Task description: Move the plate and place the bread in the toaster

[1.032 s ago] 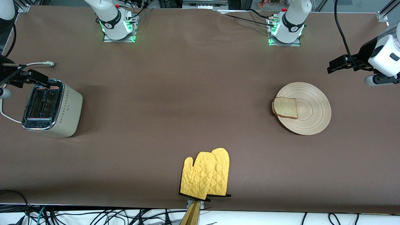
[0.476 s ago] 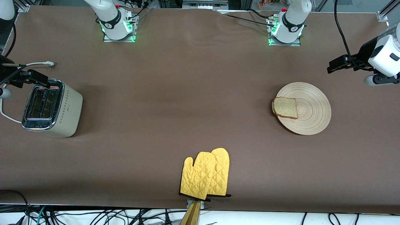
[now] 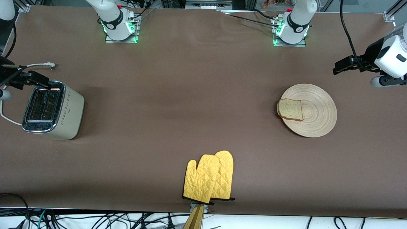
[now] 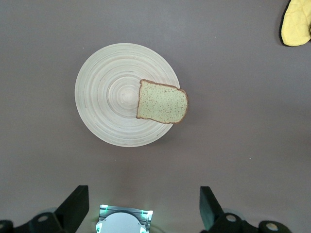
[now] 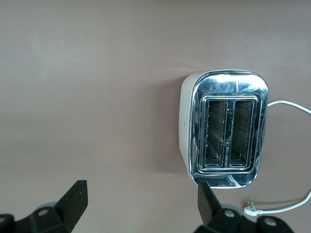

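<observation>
Left jaws: spread wide, holding nothing; the left gripper (image 4: 141, 208) hangs at the right edge of the front frame, above the surface (image 3: 178, 105).
Right jaws: likewise wide and empty; the right gripper (image 5: 141, 206) sits at the left edge.
Plate (image 3: 313, 111): right of centre, flat on the surface.
Bread (image 3: 290, 109): on the plate's rim, overhanging toward centre.
Toaster (image 3: 52, 109): left edge, slots empty, white cord (image 3: 38, 65) trailing.
Yellow oven mitts (image 3: 210, 177): lower centre.

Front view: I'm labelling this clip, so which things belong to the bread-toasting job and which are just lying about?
Belong to the job:
plate
bread, lying on the plate's edge
toaster, slots empty
left claw and right claw, both open

Just lying about:
yellow oven mitts
</observation>
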